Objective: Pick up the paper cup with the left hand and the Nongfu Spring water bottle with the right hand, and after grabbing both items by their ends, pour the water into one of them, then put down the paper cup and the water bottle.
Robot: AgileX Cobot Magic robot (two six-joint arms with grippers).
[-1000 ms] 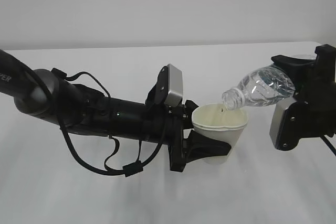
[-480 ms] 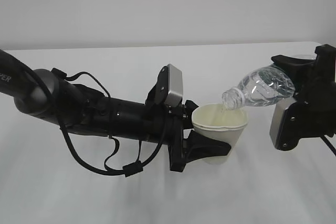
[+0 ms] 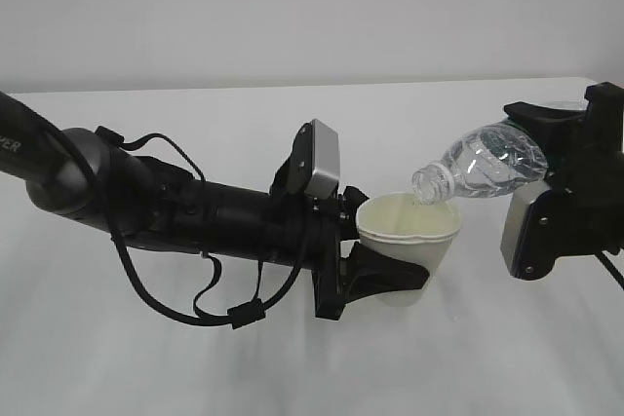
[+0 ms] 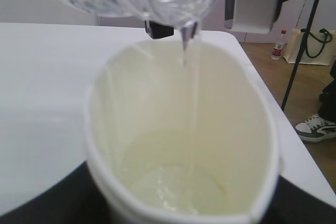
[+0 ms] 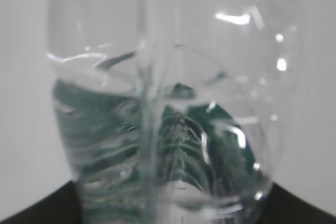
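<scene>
**Inspector:** Movement since the earlier frame?

**Assistant:** None I can detect; both arms and both vessels sit as they did.

**Inspector:** Left side.

**Assistant:** The left hand (image 3: pixel 375 275) reaches in level from the left edge of the table (image 3: pixel 195 377), black fingers clamped on the lower body of the paper cup (image 3: pixel 408 245). The cup is white, tapered, squeezed oval at its rolled rim, cream inside.

**Inspector:** Right side.

**Assistant:** The right hand (image 3: pixel 546 158) grips the base end of the Nongfu Spring water bottle (image 3: pixel 483 168), clear ribbed plastic, tilted neck-down over the cup rim. A thin stream of water (image 4: pixel 189 108) falls inside, pooling at the bottom.
</scene>
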